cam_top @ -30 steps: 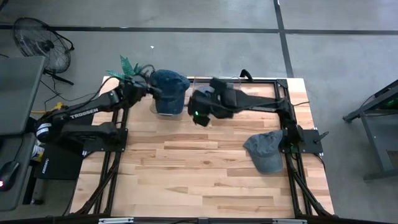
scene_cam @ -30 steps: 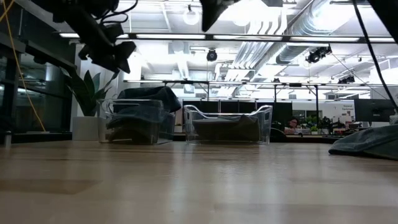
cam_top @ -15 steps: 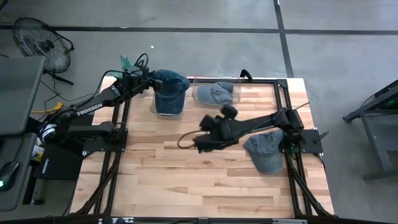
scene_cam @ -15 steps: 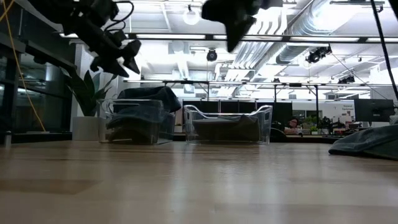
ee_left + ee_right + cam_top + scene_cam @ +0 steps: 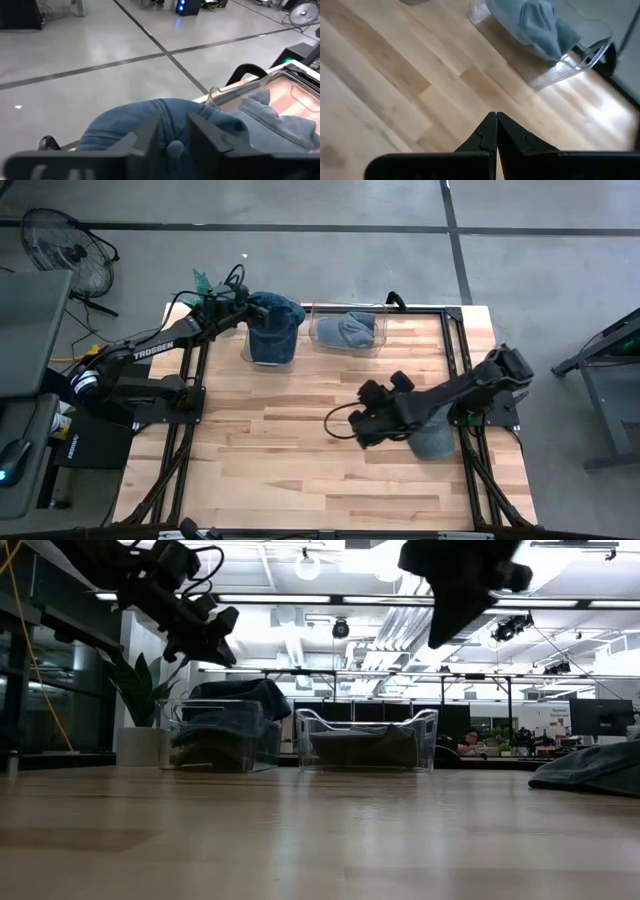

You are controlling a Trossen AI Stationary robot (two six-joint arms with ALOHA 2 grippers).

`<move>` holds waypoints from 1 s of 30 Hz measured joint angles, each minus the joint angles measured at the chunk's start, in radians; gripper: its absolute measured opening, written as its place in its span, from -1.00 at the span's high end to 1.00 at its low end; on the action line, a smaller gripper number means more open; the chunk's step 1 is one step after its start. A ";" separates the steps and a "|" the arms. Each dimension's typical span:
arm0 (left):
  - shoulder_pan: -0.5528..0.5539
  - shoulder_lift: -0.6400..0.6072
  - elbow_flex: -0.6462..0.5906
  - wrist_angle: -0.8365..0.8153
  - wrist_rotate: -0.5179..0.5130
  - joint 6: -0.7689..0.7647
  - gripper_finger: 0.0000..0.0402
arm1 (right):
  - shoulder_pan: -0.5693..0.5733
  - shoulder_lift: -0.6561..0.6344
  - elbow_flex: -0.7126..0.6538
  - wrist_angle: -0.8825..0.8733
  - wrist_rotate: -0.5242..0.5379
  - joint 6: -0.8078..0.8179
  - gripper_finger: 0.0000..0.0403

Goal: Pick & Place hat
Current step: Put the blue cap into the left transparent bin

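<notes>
Right gripper (image 5: 352, 423) is hanging above the middle of the wooden table (image 5: 300, 470), its two fingers pressed together with nothing between them, as the right wrist view shows. Its arm is reaching in from the right edge and is crossing over a grey hat (image 5: 432, 430) that is lying on the boards near that edge; in the low view this hat (image 5: 590, 770) is sitting flat at the far right. Bare planks are stretching open in front of the gripper and toward the near edge.

Along the far edge two clear bins are standing side by side. One bin (image 5: 348, 338) is holding a light blue-grey hat (image 5: 350, 330). The other bin (image 5: 268, 350) is carrying a dark blue hat (image 5: 272, 325) that is bulging over its rim.

Left gripper (image 5: 238, 308) is hovering at the far left corner just beside the dark blue hat, with its fingers (image 5: 150, 135) parted by a narrow gap and closing on the hat.
</notes>
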 joint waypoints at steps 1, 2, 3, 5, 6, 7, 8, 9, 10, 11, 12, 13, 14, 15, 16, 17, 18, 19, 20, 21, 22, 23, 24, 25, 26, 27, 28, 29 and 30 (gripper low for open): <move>0.000 0.000 0.000 0.003 -0.004 0.005 0.64 | 0.006 -0.022 -0.032 0.036 0.000 0.004 1.00; 0.000 0.000 0.000 0.007 -0.007 0.011 0.74 | 0.009 -0.041 -0.062 0.075 -0.003 0.004 1.00; 0.000 0.000 0.000 0.008 -0.014 0.016 0.84 | 0.012 -0.057 -0.090 0.118 -0.004 0.003 1.00; 0.000 0.000 0.000 0.006 -0.028 0.021 0.96 | 0.017 -0.087 -0.138 0.188 -0.001 0.002 1.00; 0.000 0.000 0.000 0.007 -0.035 0.020 0.96 | 0.017 -0.099 -0.158 0.218 0.002 -0.001 1.00; 0.000 0.000 0.000 0.007 -0.040 0.021 0.94 | 0.017 -0.110 -0.176 0.251 0.003 -0.011 1.00; 0.000 0.002 0.000 0.008 -0.042 0.020 0.94 | 0.017 -0.118 -0.192 0.281 0.002 -0.021 1.00; 0.000 0.008 0.000 0.010 -0.043 0.021 0.95 | 0.016 -0.121 -0.203 0.308 0.003 -0.035 1.00; 0.000 0.016 0.000 0.011 -0.047 0.024 0.97 | 0.016 -0.123 -0.210 0.327 0.004 -0.047 1.00; 0.000 0.026 0.000 0.010 -0.047 0.034 0.99 | 0.016 -0.123 -0.215 0.342 0.004 -0.059 1.00; 0.000 0.034 0.000 0.008 -0.048 0.044 0.99 | 0.013 -0.123 -0.216 0.349 0.003 -0.067 1.00; 0.000 0.041 0.000 0.005 -0.049 0.054 0.99 | 0.012 -0.123 -0.215 0.357 0.004 -0.073 1.00; 0.000 0.052 0.004 -0.003 -0.051 0.067 0.99 | 0.011 -0.124 -0.215 0.367 0.004 -0.079 1.00; 0.000 0.063 0.010 -0.018 -0.055 0.080 0.99 | 0.011 -0.124 -0.215 0.376 0.007 -0.087 1.00; 0.000 0.075 0.017 -0.034 -0.057 0.094 0.99 | 0.011 -0.124 -0.215 0.384 0.008 -0.096 1.00; 0.000 0.088 0.027 -0.051 -0.057 0.110 0.99 | 0.010 -0.124 -0.215 0.392 0.008 -0.104 1.00; 0.000 0.100 0.040 -0.063 -0.056 0.125 0.99 | 0.009 -0.124 -0.215 0.401 0.008 -0.111 1.00; 0.000 0.110 0.054 -0.070 -0.055 0.142 1.00 | 0.007 -0.124 -0.215 0.406 0.008 -0.115 1.00; 0.000 0.116 0.067 -0.080 -0.050 0.165 1.00 | 0.007 -0.124 -0.215 0.406 0.006 -0.115 1.00; 0.000 0.122 0.082 -0.098 -0.047 0.187 1.00 | 0.007 -0.124 -0.215 0.405 0.002 -0.116 1.00; 0.000 0.125 0.097 -0.123 -0.049 0.209 1.00 | 0.007 -0.124 -0.215 0.405 0.000 -0.117 1.00; 0.000 0.125 0.111 -0.152 -0.056 0.234 1.00 | 0.007 -0.124 -0.215 0.405 0.000 -0.117 1.00; 0.000 0.125 0.125 -0.171 -0.056 0.275 1.00 | 0.007 -0.124 -0.215 0.405 0.000 -0.117 1.00; 0.000 0.125 0.140 -0.187 -0.053 0.326 1.00 | 0.007 -0.124 -0.215 0.405 -0.001 -0.117 1.00; 0.000 0.125 0.156 -0.213 -0.050 0.371 1.00 | 0.007 -0.124 -0.215 0.404 -0.005 -0.117 1.00; 0.000 0.125 0.175 -0.252 -0.046 0.408 1.00 | 0.007 -0.124 -0.215 0.404 -0.007 -0.117 1.00; 0.000 0.125 0.195 -0.300 -0.045 0.442 1.00 | 0.007 -0.124 -0.215 0.404 -0.007 -0.117 1.00; 0.001 0.125 0.217 -0.346 -0.054 0.480 1.00 | 0.007 -0.124 -0.215 0.404 -0.007 -0.117 1.00; 0.004 0.125 0.237 -0.386 -0.070 0.520 1.00 | 0.007 -0.124 -0.215 0.404 -0.007 -0.117 1.00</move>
